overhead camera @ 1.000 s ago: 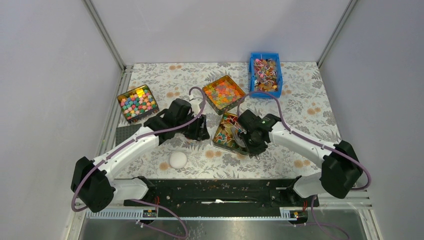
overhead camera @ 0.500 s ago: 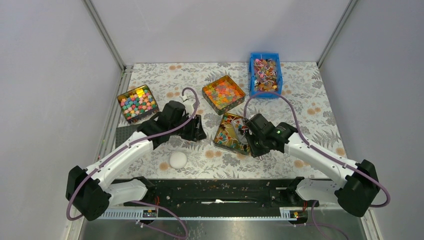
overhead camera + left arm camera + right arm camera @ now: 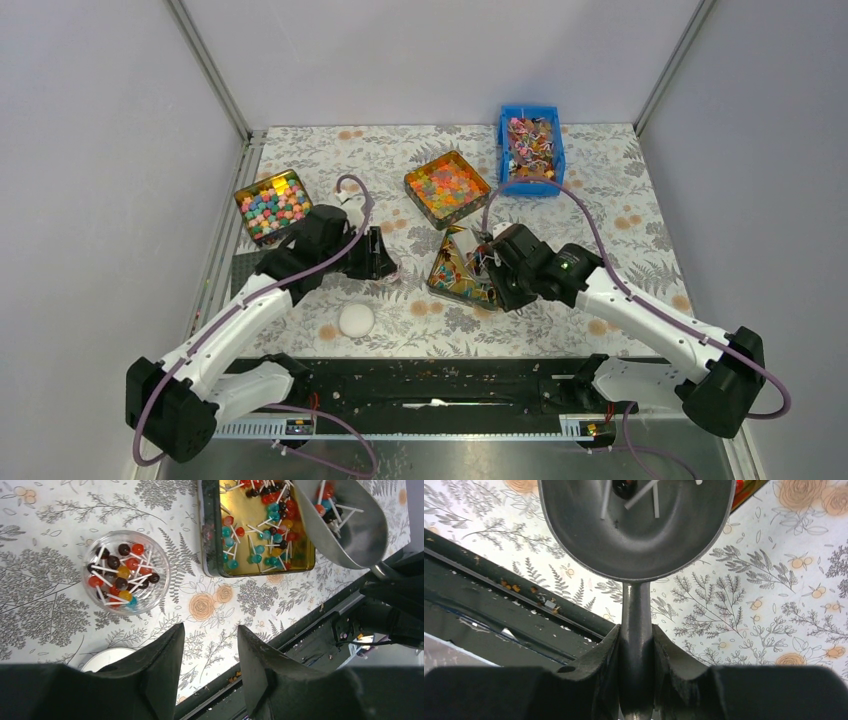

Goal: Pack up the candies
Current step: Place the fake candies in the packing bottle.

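Mixed-colour candies (image 3: 260, 532) in gold tin (image 3: 204, 530), clear bowl (image 3: 156, 598)

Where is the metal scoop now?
In the left wrist view, upper right: the metal scoop hangs over one end of the gold tin, its handle clamped in the right gripper.

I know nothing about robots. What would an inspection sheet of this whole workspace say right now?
Surface: floral cloth covering the table.
Job's things: candies on pale sticks lie in the gold tin, the clear cup, the metal scoop and the blue bin.
Clutter: tin of rounded sweets, tin of orange-yellow-green pieces, white lid, dark flat panel.
Grippers: left end effector open and empty, near the cup; right end effector shut on the scoop's handle, over the gold tin.
Cables: left purple cable and right purple cable each loop above an arm.
Surroundings: grey walls, metal frame posts, black rail at the near edge.
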{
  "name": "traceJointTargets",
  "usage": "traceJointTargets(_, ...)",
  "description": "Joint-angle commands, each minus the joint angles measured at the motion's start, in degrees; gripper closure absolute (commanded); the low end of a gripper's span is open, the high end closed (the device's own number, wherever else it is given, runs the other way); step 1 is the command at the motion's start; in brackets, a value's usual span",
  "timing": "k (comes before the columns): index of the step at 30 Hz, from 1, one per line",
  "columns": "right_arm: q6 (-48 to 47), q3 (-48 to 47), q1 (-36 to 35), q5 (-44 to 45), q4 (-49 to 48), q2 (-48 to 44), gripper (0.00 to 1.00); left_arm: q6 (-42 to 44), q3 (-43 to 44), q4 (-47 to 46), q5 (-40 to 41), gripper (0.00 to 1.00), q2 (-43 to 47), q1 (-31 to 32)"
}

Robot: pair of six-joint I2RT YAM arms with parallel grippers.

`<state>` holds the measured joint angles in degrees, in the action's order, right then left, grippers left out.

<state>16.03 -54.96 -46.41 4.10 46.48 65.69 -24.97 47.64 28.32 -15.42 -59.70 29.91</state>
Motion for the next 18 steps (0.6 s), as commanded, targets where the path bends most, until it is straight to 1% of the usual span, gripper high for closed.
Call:
traceJointTargets(1, -1.7, -5.5, -1.9, 1.5, -0.4, 0.7, 1.0, 0.0, -1.1, -1.9, -2.0, 0.56, 2.9, -3.0)
traceJointTargets(10, -2.9, -11.3, -4.3, -0.6, 0.6, 5.6, 1.0, 2.9, -1.0, 2.1, -2.7, 0.56, 6.6, -8.8)
traceJointTargets(18, -4.4, -17.1, -7.6, -3.0, 2.7, 10.9, 1.0, 5.5, 1.7, 6.1, -0.1, 0.56, 8.2, -9.7)
